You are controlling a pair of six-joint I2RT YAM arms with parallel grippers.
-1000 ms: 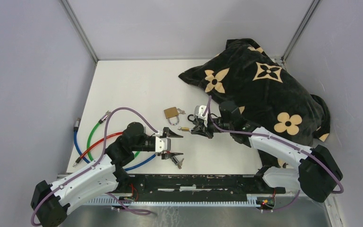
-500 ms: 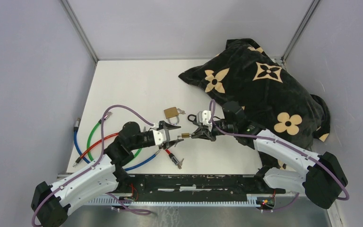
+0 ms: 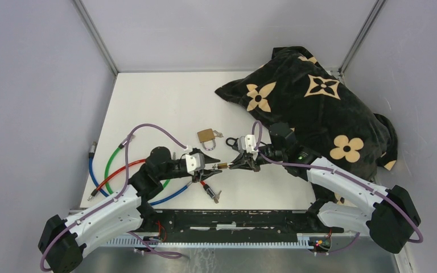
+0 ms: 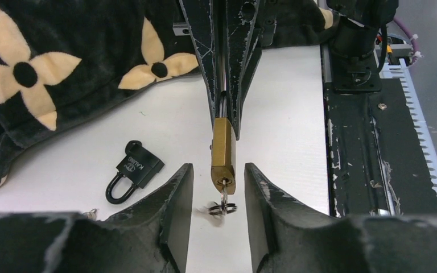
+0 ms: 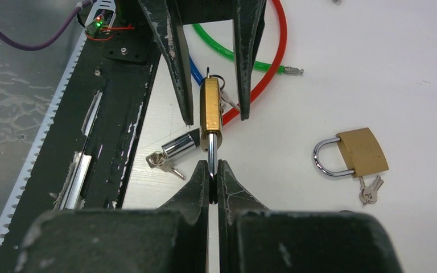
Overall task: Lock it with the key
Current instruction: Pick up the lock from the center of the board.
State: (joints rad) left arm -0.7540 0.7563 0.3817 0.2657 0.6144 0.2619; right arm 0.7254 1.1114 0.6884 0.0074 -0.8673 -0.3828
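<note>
A small brass padlock (image 3: 223, 165) hangs in the air between my two grippers. My right gripper (image 3: 236, 164) is shut on its steel shackle, as the right wrist view (image 5: 213, 168) shows, with the brass body (image 5: 210, 108) pointing away from it. A key (image 4: 223, 196) with a ring sits in the keyhole at the lock's free end (image 4: 223, 151). My left gripper (image 3: 213, 167) is open. Its fingers (image 4: 177, 187) stand on either side of the lock's key end without touching it.
A second brass padlock (image 3: 206, 136) with keys lies on the table behind. A black padlock (image 4: 134, 169) lies near the black flowered pillow (image 3: 318, 108). A silver lock with keys (image 5: 176, 149) and red, green and blue cables (image 3: 111, 168) lie at front left.
The right gripper has carried the brass padlock up and nearer. The left gripper has swung up and forward, so its open fingers now straddle the key end.
</note>
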